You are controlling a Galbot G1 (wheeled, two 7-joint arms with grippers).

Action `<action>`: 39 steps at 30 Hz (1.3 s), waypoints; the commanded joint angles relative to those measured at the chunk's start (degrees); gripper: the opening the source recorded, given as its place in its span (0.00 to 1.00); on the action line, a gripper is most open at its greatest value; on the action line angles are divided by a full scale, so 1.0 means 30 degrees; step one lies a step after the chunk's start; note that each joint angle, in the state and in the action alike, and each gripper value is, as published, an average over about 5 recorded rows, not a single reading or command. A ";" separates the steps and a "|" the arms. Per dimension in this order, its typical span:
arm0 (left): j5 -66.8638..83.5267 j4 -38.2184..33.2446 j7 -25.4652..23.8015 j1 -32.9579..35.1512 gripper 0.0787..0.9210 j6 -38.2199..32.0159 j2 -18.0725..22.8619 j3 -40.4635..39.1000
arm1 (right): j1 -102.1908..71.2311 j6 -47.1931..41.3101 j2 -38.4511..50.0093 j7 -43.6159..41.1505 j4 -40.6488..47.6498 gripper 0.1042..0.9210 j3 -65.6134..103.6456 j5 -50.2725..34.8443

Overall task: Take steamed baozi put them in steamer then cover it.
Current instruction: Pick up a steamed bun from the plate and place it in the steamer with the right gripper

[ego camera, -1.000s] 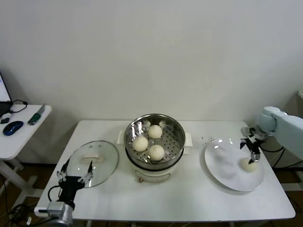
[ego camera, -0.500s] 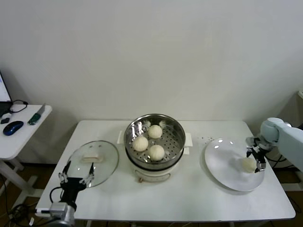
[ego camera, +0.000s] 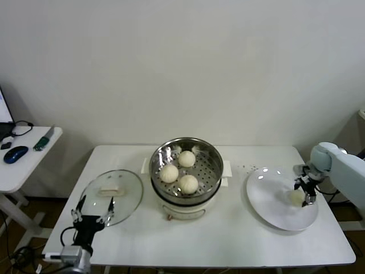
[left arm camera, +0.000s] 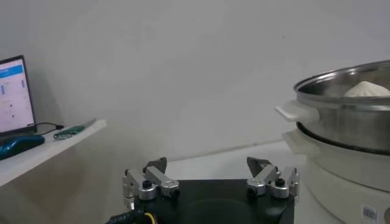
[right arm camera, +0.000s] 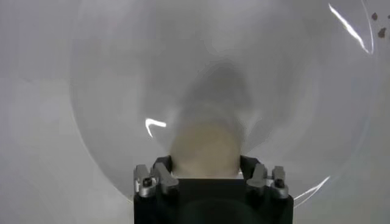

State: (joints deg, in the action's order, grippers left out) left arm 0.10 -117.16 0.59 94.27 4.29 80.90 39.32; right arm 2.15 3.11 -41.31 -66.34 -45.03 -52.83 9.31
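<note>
Three off-white baozi (ego camera: 169,173) lie in the shiny steamer (ego camera: 157,165), which stands on a white cooker base at the table's middle. A fourth baozi (ego camera: 295,197) rests on the white plate (ego camera: 274,208) at the right. My right gripper (ego camera: 303,193) is down on the plate and closing around this baozi (right arm camera: 204,149), one finger at each side (right arm camera: 205,163). My left gripper (ego camera: 92,210) is open and empty at the table's front left, next to the glass lid (ego camera: 117,200). The left wrist view shows the left gripper (left arm camera: 207,167), the steamer (left arm camera: 347,115) and one baozi top (left arm camera: 367,89).
The glass lid has a white handle (ego camera: 109,191) and lies flat left of the steamer. Dark crumbs (ego camera: 251,167) dot the table behind the plate. A side table (ego camera: 23,165) at far left holds a blue mouse (ego camera: 14,154) and cables.
My right gripper came down from above the plate's far side to the baozi and now is closing its fingers around it. The left arm has barely moved.
</note>
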 commanded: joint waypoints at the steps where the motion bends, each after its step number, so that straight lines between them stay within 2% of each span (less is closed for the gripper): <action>1: 0.0046 -0.0084 -0.0017 0.0148 0.88 -0.0089 0.0118 0.0020 | 0.1494 -0.0043 -0.0023 -0.0088 -0.0069 0.72 -0.1391 -0.1324; 9: 0.0200 -0.0157 -0.0092 0.0203 0.88 -0.0216 0.0157 -0.0154 | 0.8605 -0.1769 -0.1518 -0.0016 -0.0998 0.68 -0.7516 -0.7317; 15: 0.0447 -0.0417 -0.0190 0.0253 0.88 -0.0201 0.0160 -0.0578 | 1.4304 -0.3928 -0.4210 0.0166 -0.2150 0.68 -1.2244 -1.3855; 23: 0.0513 -0.0715 -0.0413 0.0021 0.88 -0.0307 0.0010 -0.1138 | 1.6878 -0.5868 -0.7695 0.1080 -0.3826 0.69 -1.4870 -1.9176; 31: 0.0345 -0.0788 -0.0579 0.0318 0.88 -0.0656 -0.0010 -0.1629 | 1.6798 -0.7198 -0.9818 0.2483 -0.5744 0.69 -1.5870 -2.2107; 39: 0.0390 -0.0716 -0.0599 0.0237 0.88 -0.0755 0.0060 -0.1562 | 1.5422 -0.7611 -1.0576 0.3365 -0.6622 0.69 -1.6658 -2.2224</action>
State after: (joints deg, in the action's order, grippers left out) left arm 1.23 -119.25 -1.06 95.01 2.43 80.92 35.01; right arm 47.29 -16.40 -67.21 -59.48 -60.68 -97.25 -48.85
